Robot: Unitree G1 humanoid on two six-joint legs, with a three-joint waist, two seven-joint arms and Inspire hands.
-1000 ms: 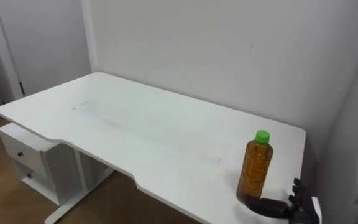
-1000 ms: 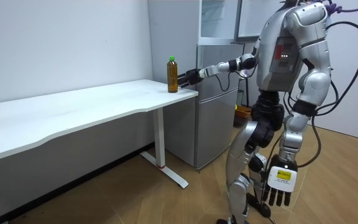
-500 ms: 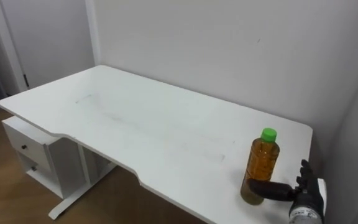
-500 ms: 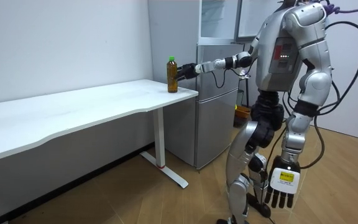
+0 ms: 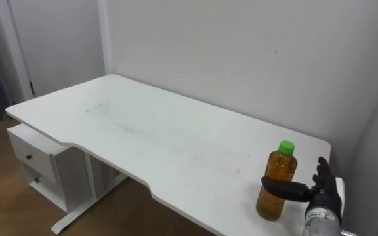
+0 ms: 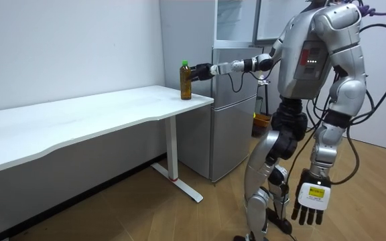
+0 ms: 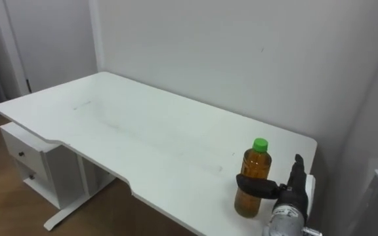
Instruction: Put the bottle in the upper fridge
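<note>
Left eye view, bottle (image 5: 272, 203): stands upright at the near right corner of the white table (image 5: 163, 137), green cap on top, base on the tabletop.
Right hand (image 5: 325, 193): at the bottle's right side at mid-height. My thumb (image 5: 284, 189) curls across its front, and my other fingers rise just beside it on the right.
Grip: none yet, the hand is still open. I cannot tell how far the other fingers reach behind.
Bearing: the bottle lies directly left of my palm, with a small gap between.
Long axis: vertical, so my hold would cross it squarely.
Nearer arm: the right, stretched out to the table's end.
Left hand (image 6: 309, 204): hangs by my thigh in the room view, fingers relaxed and empty, well apart from the bottle.
Fridge (image 6: 236, 107): just beyond the table's end, beside me. Its upper compartment sits above the bottle's level.
Next move, as I judge it: close the hand on the bottle, then lift straight up along the axis before swinging towards the fridge.
</note>
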